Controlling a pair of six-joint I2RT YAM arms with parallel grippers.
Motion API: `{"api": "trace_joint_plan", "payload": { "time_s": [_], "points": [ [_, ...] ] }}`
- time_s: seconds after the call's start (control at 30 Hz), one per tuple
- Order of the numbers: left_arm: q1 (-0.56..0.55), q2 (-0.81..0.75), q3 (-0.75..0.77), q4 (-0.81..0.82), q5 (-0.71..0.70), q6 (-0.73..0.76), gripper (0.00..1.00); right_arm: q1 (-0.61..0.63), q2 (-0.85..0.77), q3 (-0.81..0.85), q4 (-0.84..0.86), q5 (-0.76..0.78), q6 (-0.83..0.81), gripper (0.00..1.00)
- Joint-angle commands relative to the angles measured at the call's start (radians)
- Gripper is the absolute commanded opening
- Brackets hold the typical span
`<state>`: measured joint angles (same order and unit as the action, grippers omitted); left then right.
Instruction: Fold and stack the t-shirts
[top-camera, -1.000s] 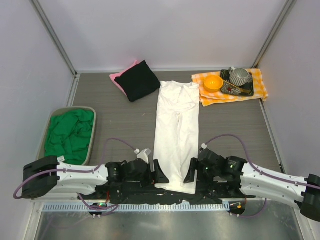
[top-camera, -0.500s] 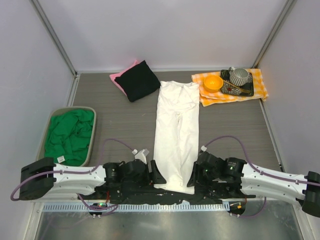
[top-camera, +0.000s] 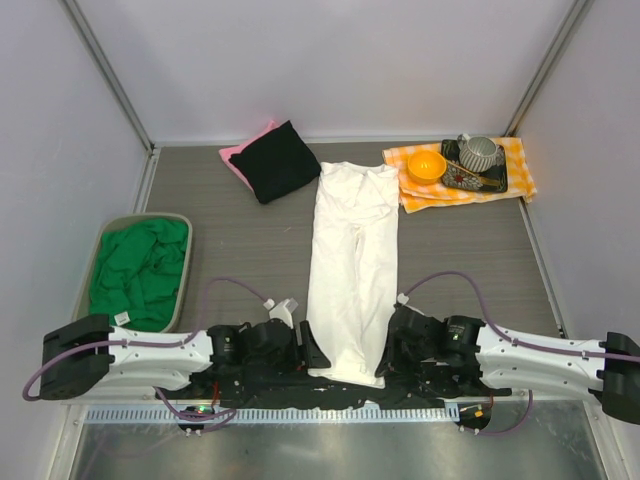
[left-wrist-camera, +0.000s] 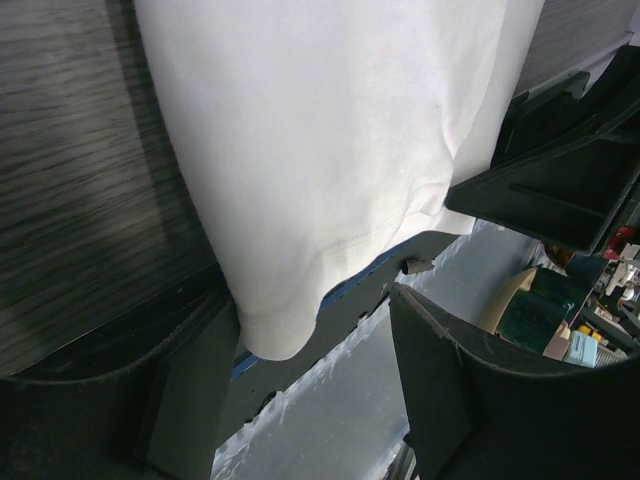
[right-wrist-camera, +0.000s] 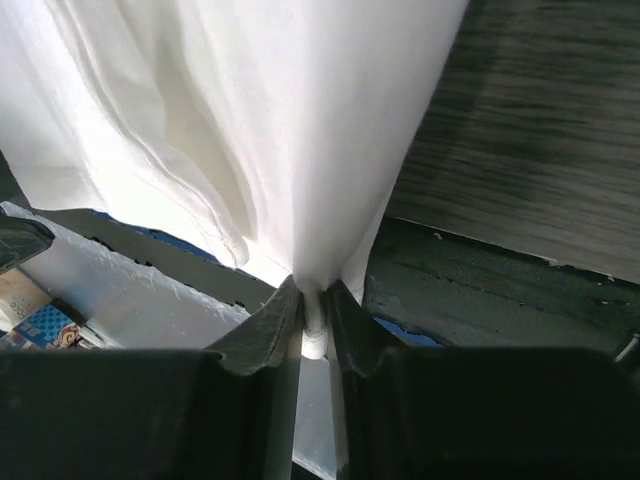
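Observation:
A white t-shirt (top-camera: 352, 260), folded into a long strip, lies down the middle of the table. My right gripper (right-wrist-camera: 315, 300) is shut on its near right corner, the cloth (right-wrist-camera: 250, 120) bunching up out of the jaws. At the near left corner my left gripper (left-wrist-camera: 310, 340) stands open. That hem corner (left-wrist-camera: 270, 335) hangs between the fingers, close to the left one. In the top view both grippers, left (top-camera: 318, 352) and right (top-camera: 385, 355), flank the shirt's near end. A black t-shirt (top-camera: 278, 160) lies folded on a pink one (top-camera: 240, 158) at the back. A green t-shirt (top-camera: 140, 270) is crumpled in a bin.
The grey bin (top-camera: 184, 290) stands at the left. At the back right an orange-and-white checked cloth (top-camera: 520, 165) carries an orange bowl (top-camera: 426, 165) and a dark tray (top-camera: 470, 180) with a cup (top-camera: 478, 152). The shirt's near end hangs over the table's front edge.
The right gripper has closed on the shirt's near right corner. The left gripper's fingers have narrowed a little around the left corner. Both arms have shifted slightly toward the near edge.

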<state>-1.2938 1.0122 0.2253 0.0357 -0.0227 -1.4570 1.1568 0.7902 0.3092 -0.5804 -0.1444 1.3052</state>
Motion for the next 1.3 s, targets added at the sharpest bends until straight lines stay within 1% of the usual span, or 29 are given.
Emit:
{"api": "trace_joint_plan", "payload": {
  "time_s": [0.0, 0.03, 0.07, 0.13, 0.17, 0.2, 0.3, 0.37, 0.47, 0.53, 0.57, 0.6, 0.67, 0.7, 0.77, 0.8, 0.93, 1.03, 1.13, 1.17, 1.2, 1.27],
  "points": [
    [0.005, 0.104, -0.035, -0.105, -0.040, 0.053, 0.66, 0.011, -0.016, -0.001, 0.010, 0.011, 0.026, 0.18],
    [0.007, 0.114, -0.034, -0.097, -0.039, 0.056, 0.65, 0.012, -0.017, -0.001, 0.004, 0.014, 0.026, 0.13],
    [0.007, 0.120, -0.032, -0.091, -0.037, 0.057, 0.64, 0.012, -0.025, -0.001, 0.001, 0.016, 0.026, 0.10],
    [0.007, 0.132, -0.032, -0.079, -0.034, 0.057, 0.59, 0.012, -0.032, 0.001, -0.009, 0.017, 0.028, 0.01],
    [0.007, 0.134, -0.029, -0.082, -0.033, 0.061, 0.56, 0.012, -0.035, 0.001, -0.013, 0.019, 0.028, 0.01],
    [0.008, 0.131, -0.026, -0.082, -0.033, 0.063, 0.49, 0.012, -0.040, 0.001, -0.018, 0.019, 0.028, 0.01],
    [0.010, 0.112, -0.007, -0.109, -0.036, 0.078, 0.39, 0.012, -0.040, 0.007, -0.024, 0.028, 0.025, 0.01],
    [0.019, 0.100, 0.020, -0.144, -0.040, 0.102, 0.37, 0.012, -0.040, 0.019, -0.029, 0.038, 0.019, 0.01],
    [0.053, 0.075, 0.074, -0.204, -0.039, 0.156, 0.36, 0.012, -0.032, 0.062, -0.053, 0.086, -0.004, 0.01],
    [0.097, 0.062, 0.121, -0.250, -0.031, 0.193, 0.36, 0.012, -0.017, 0.111, -0.070, 0.127, -0.021, 0.01],
    [0.115, 0.060, 0.137, -0.263, -0.026, 0.210, 0.36, 0.012, -0.013, 0.128, -0.075, 0.187, -0.039, 0.01],
    [0.151, 0.058, 0.153, -0.279, -0.014, 0.246, 0.36, 0.012, -0.008, 0.157, -0.072, 0.210, -0.052, 0.01],
    [0.185, 0.066, 0.199, -0.290, 0.000, 0.277, 0.35, 0.012, 0.012, 0.188, -0.068, 0.270, -0.079, 0.01],
    [0.211, 0.071, 0.216, -0.299, 0.010, 0.309, 0.35, 0.012, 0.018, 0.214, -0.067, 0.323, -0.108, 0.01],
    [0.237, 0.095, 0.262, -0.306, 0.020, 0.336, 0.35, 0.009, 0.049, 0.240, -0.055, 0.371, -0.138, 0.01],
    [0.258, 0.107, 0.276, -0.301, 0.050, 0.357, 0.35, 0.011, 0.064, 0.266, -0.053, 0.420, -0.162, 0.01],
    [0.284, 0.152, 0.348, -0.306, 0.079, 0.400, 0.35, 0.006, 0.133, 0.312, -0.035, 0.442, -0.195, 0.01],
    [0.284, 0.163, 0.345, -0.309, 0.098, 0.399, 0.36, 0.004, 0.156, 0.314, -0.012, 0.411, -0.199, 0.01],
    [0.283, 0.125, 0.301, -0.330, 0.115, 0.388, 0.36, 0.006, 0.152, 0.298, -0.007, 0.401, -0.195, 0.01],
    [0.280, 0.106, 0.283, -0.351, 0.113, 0.371, 0.45, 0.004, 0.141, 0.291, -0.007, 0.399, -0.193, 0.01],
    [0.278, 0.051, 0.245, -0.365, 0.106, 0.360, 0.48, 0.004, 0.135, 0.286, -0.007, 0.399, -0.192, 0.01],
    [0.277, -0.013, 0.206, -0.422, 0.074, 0.333, 0.52, 0.004, 0.129, 0.278, -0.007, 0.397, -0.188, 0.01]
  ]
}}
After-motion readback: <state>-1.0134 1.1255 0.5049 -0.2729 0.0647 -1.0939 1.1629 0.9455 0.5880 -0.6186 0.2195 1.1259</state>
